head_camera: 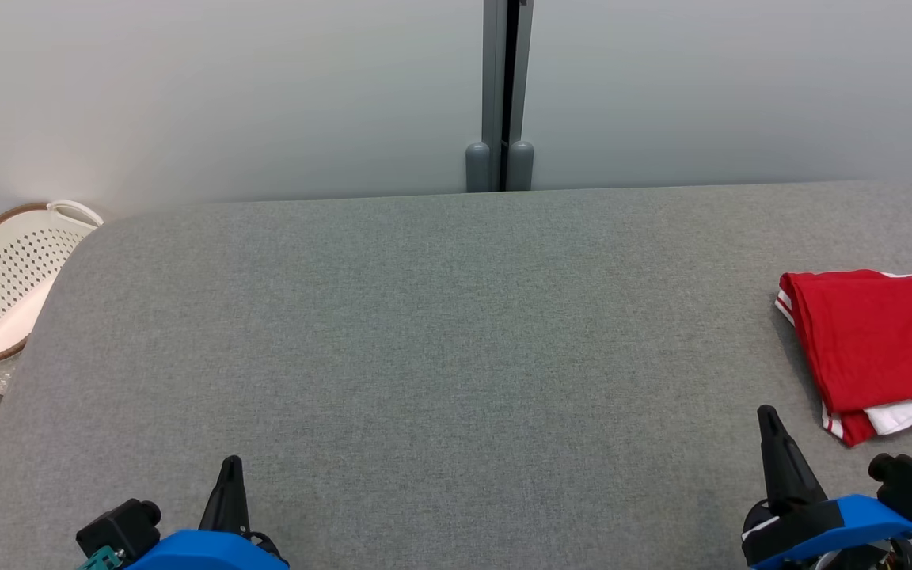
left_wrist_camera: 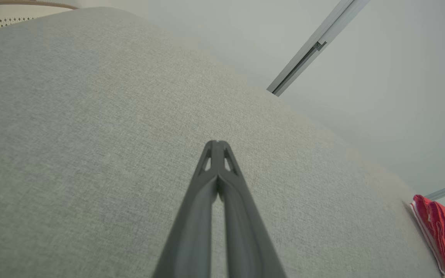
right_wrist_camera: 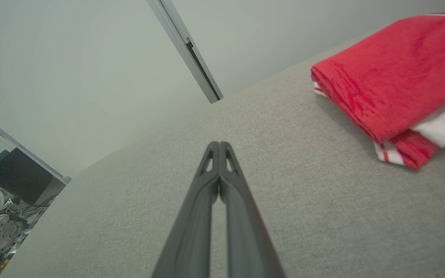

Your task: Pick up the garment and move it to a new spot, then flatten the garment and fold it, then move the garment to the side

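Our left pincer [head_camera: 231, 465] sits at the lower left of the head view. Its two dark fingers are pressed together into one point aiming up the frame, with nothing between them. Our right pincer [head_camera: 768, 415] stands at the lower right in the same pose, fingers closed tip to tip and empty, leaning slightly left. Both are low over the grey bench [head_camera: 424, 332]; we cannot tell whether they touch it. In each wrist view the fingers meet at the tips, with a thin slit lower down.

The garment [head_camera: 875, 340] lies on the bench at the right edge of the head view, just above and right of the right pincer and apart from it. It is red and folded into a thick flat bundle, with a rounded fold on its left side. White fabric and red-and-white striped trim peek out at its lower corner. Part of it runs out of frame. A white perforated basket [head_camera: 5, 277] with a brown rim sits beyond the bench's left end.
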{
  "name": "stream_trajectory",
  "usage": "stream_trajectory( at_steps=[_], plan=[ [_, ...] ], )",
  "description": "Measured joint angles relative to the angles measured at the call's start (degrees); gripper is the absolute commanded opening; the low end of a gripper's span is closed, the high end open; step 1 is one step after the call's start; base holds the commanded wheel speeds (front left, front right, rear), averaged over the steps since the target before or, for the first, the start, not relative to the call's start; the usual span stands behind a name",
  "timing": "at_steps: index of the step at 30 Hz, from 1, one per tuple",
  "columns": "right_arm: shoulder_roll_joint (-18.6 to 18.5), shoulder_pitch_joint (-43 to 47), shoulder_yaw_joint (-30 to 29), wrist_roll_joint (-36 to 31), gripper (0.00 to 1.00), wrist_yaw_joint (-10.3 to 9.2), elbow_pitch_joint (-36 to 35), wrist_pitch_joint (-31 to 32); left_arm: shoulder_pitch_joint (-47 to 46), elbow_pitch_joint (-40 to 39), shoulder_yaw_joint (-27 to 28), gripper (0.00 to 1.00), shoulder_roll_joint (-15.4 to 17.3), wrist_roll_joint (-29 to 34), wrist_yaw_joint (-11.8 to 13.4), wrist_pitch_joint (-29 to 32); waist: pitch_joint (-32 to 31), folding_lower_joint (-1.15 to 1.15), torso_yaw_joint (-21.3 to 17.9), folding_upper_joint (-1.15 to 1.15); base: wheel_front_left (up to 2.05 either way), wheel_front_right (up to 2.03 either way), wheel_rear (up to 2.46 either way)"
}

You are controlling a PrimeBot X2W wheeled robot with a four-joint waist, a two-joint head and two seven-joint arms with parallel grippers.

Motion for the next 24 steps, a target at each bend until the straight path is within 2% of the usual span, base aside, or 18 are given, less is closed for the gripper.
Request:
stream_trajectory(
  at_steps=[24],
  plan=[
    [0.00,-0.47,-1.13,19.95,0.00,-0.01,-0.90,4.26,-1.72,-1.66,5.69,0.00,-1.75,-15.80,-3.21,4.70,0.17,0.00,-0.45,0.00,0.00,0.00,0.00]
  ],
)
